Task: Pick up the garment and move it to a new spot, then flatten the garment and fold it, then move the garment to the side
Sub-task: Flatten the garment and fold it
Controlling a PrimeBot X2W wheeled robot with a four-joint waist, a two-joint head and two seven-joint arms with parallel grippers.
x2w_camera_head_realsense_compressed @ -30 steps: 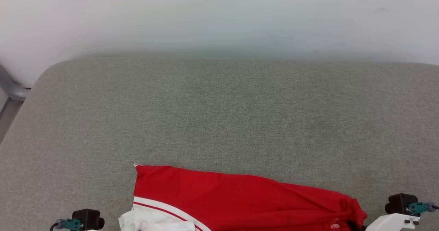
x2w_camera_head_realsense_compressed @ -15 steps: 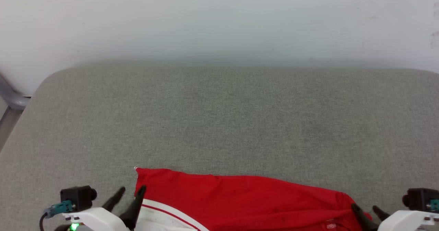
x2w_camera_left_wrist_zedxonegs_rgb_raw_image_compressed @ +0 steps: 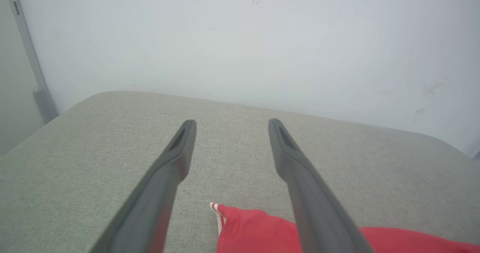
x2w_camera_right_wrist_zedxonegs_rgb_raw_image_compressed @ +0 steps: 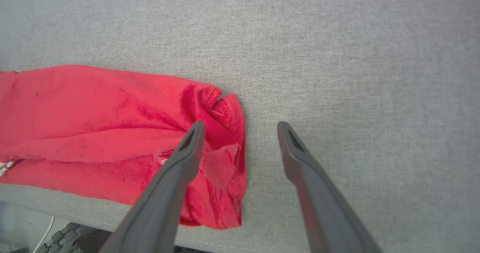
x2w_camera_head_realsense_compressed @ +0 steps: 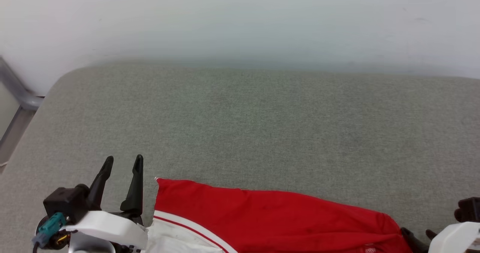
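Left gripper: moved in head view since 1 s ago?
Yes. The left gripper has come forward, up the head view. Its open fingertips now stand beyond the jersey's far left corner, just left of it; half a second ago they stopped short of that corner.

The right claw [x2w_camera_right_wrist_zedxonegs_rgb_raw_image_compressed: 240, 127] hangs with its two dark fingers [x2w_camera_right_wrist_zedxonegs_rgb_raw_image_compressed: 176, 170] spread wide above a grey fabric-covered tabletop [x2w_camera_right_wrist_zedxonegs_rgb_raw_image_compressed: 356, 57], one finger over the bunched, stitched end of a red garment [x2w_camera_right_wrist_zedxonegs_rgb_raw_image_compressed: 93, 114] and the other over bare cloth just beside it. The garment lies crumpled and creased along the tabletop's near edge, stretching away to the view's left border. Below that edge, at the lower left, a white cable [x2w_camera_right_wrist_zedxonegs_rgb_raw_image_compressed: 45, 234] runs beside a dark ridged part [x2w_camera_right_wrist_zedxonegs_rgb_raw_image_compressed: 69, 236].
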